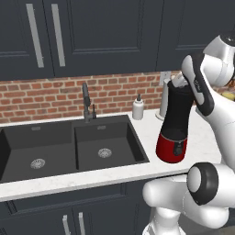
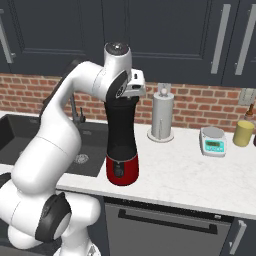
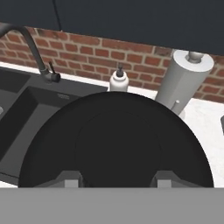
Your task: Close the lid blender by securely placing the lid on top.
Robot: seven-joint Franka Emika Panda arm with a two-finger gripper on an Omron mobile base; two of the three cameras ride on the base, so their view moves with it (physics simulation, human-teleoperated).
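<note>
1. The blender (image 1: 175, 126) is being observed upright on the white counter (image 2: 200, 180), just right of the dark sink (image 1: 69, 147), its red base near the counter's front edge.
2. The gripper (image 3: 117, 177) is being held directly above the black jar, at its top; in the base views the hand is seen pressed against the jar's rim.
3. In the hand view, a large round black disc, taken as the lid (image 3: 116, 140), is being seen just beyond the fingertips (image 3: 70, 178). The jaws are wide apart, seemingly on the lid, though the contact itself is hidden.
4. Whether the lid is fully seated on the jar cannot be told.
5. A soap bottle (image 1: 138, 108) and a paper-towel roll (image 2: 162, 116) are being noted behind the blender, against the brick wall (image 1: 46, 96).
6. A kitchen scale (image 2: 213, 141) and a yellow container (image 2: 243, 133) are being recorded further right on the counter, well apart from the blender.
7. A faucet (image 1: 86, 102) is being noted behind the sink.
</note>
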